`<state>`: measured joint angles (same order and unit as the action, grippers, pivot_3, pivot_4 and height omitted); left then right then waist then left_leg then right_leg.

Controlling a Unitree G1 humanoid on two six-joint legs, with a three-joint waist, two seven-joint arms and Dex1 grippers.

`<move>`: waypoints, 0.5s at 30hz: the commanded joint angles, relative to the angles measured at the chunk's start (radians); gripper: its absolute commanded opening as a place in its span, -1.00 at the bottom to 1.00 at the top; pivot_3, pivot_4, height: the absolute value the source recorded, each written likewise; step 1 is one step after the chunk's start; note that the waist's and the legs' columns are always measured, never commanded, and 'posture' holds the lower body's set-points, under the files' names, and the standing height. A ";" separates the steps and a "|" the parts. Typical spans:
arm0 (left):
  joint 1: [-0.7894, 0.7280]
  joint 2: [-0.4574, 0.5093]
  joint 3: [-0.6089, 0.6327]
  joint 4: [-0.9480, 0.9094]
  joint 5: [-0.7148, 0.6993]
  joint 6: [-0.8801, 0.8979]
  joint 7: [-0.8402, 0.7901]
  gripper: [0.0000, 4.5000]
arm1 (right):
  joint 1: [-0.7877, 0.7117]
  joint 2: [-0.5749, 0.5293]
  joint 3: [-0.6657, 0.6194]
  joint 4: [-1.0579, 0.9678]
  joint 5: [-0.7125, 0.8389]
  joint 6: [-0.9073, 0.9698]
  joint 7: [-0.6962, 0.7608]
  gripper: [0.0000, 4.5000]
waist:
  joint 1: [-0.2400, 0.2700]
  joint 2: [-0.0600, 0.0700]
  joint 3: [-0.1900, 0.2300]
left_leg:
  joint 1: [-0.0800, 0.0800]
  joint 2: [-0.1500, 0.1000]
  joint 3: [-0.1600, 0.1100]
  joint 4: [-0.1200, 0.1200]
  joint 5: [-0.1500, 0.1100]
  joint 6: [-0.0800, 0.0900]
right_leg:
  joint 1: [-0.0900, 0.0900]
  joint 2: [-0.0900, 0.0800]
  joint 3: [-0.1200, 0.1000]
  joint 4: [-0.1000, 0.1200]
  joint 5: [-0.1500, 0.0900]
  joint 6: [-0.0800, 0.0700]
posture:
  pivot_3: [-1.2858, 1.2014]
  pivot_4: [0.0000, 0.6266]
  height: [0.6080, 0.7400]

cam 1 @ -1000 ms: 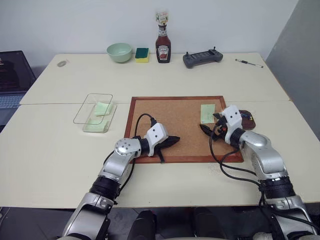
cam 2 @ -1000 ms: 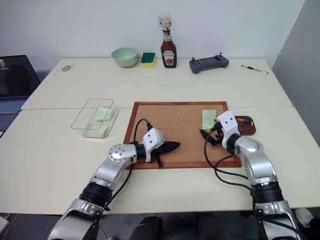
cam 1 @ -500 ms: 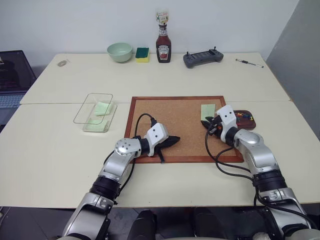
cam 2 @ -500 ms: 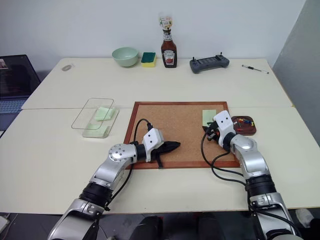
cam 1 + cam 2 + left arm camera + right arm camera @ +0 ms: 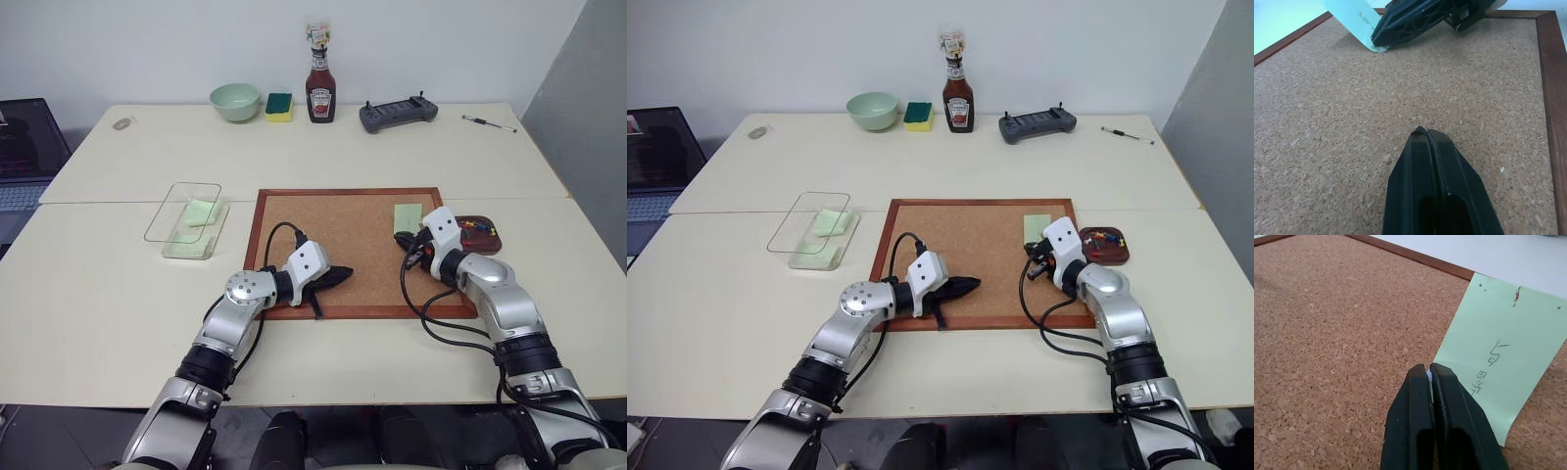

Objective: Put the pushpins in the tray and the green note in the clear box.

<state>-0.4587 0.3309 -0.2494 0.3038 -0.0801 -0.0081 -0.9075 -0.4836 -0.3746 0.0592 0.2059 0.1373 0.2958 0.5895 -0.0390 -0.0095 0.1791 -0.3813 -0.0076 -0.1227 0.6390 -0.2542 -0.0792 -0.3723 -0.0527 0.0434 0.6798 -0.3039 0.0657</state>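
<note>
The green note lies on the corkboard, its near edge pinched by the right gripper, which was spread a second ago. Left gripper hovers pressed together over the cork. Beyond: tray, clear box, cream table.
</note>
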 commanded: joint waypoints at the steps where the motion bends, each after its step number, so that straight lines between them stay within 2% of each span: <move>1: 0.027 0.010 -0.008 0.023 0.020 0.020 0.005 -1.00 | -0.017 -0.010 -0.025 -0.107 0.021 -0.019 0.009 -0.96 | 0.000 0.000 0.000 | 0.000 0.000 0.000 0.000 0.000 0.000 | 0.000 0.000 0.000 0.000 0.000 0.000 | 0.03 -0.52 1.00; 12: 0.009 -0.005 0.013 0.029 0.000 0.044 0.021 -1.00 | 0.003 -0.047 0.003 -0.188 0.002 -0.011 0.043 -0.96 | 0.001 0.000 0.000 | 0.000 0.000 0.000 0.000 0.000 0.000 | 0.000 0.000 0.000 0.000 0.000 0.000 | 0.03 -0.52 1.00; 15: -0.019 -0.004 0.036 0.019 -0.027 0.100 0.019 -0.83 | 0.010 -0.056 0.016 -0.201 -0.009 -0.019 0.052 -1.00 | 0.001 0.000 0.000 | 0.000 0.000 0.000 0.000 0.000 0.000 | 0.000 0.000 0.000 0.000 0.000 0.000 | 0.03 -0.52 1.00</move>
<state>-0.4666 0.3234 -0.2405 0.3042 -0.0982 0.0377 -0.9052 -0.4768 -0.4192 0.0667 0.0554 0.1345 0.2944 0.6297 -0.0381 -0.0095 0.1791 -0.3813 -0.0076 -0.1230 0.6390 -0.2542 -0.0792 -0.3720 -0.0527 0.0431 0.6797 -0.3039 0.0658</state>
